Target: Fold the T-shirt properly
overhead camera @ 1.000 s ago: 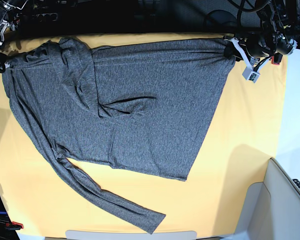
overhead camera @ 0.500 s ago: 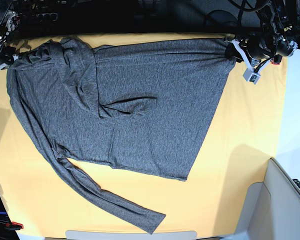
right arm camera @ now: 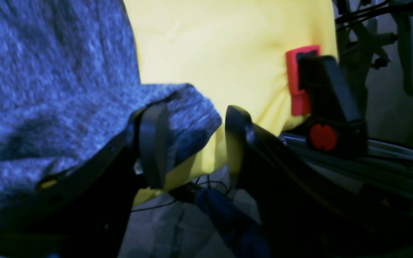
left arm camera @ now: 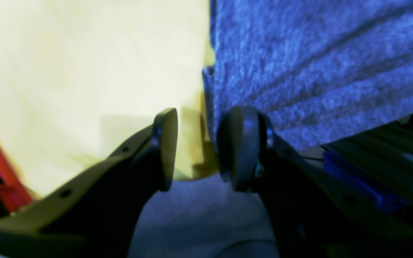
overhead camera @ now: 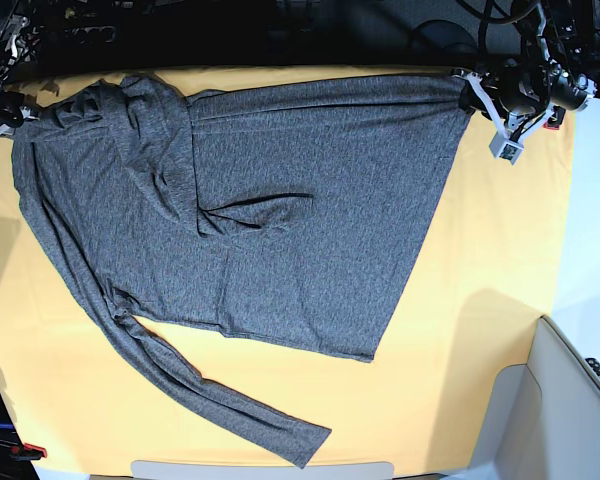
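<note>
Both pincers stand open at the desk's (overhead camera: 500,300) far edge: the left pincer (left arm camera: 197,147) beside the T-shirt's (overhead camera: 280,210) corner, the right pincer (right arm camera: 192,143) with fabric between its jaws, ungripped. One side seems folded over; a sleeve trails, so most folding remains.

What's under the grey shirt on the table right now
The T-shirt lies on the yellow-orange table cloth, which shows all around it. Whatever lies beneath the shirt's middle is covered, so only cloth at its edges can be confirmed.
</note>
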Tool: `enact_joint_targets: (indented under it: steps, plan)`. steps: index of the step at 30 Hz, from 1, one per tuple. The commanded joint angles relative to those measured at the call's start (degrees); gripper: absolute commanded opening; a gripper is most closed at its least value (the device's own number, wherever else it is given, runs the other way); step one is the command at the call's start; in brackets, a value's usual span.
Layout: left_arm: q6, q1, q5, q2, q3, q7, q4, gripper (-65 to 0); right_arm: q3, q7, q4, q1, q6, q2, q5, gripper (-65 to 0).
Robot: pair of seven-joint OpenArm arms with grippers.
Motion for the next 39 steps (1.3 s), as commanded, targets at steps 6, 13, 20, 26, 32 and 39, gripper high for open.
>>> enact_joint_targets:
  steps: [6,13,20,26,32,39]
  plan:
    - [0.15,0.37,-0.04,-0.76,-0.58,0.45,1.89,-40.7,6.19,-5.13,4.66,0.09,0.04,1.23,-0.04,-38.8]
    - [0.15,0.1,-0.04,-0.68,-0.58,0.45,1.89,-40.7,10.76,-7.68,14.86,-1.23,0.04,0.35,-0.13,-38.8]
    - [0.06,0.02,-0.04,-0.5,-2.08,0.45,1.98,-40.5,11.03,-7.68,16.88,-2.02,0.04,-1.94,-0.22,-38.8]
    - [-0.11,-0.07,-0.04,-0.59,-1.9,0.45,4.97,-37.5,10.68,-7.51,16.88,-1.76,0.04,-3.7,-0.22,-38.8]
    - [-0.11,-2.97,-0.04,-0.76,-2.43,0.45,7.16,-37.5,10.68,-7.33,16.97,-1.49,0.04,-4.66,0.05,-38.8]
    - [-0.2,-7.19,-0.13,-1.03,11.73,0.45,9.71,-37.1,9.89,-7.33,17.76,-0.35,0.13,-9.59,0.05,-38.9]
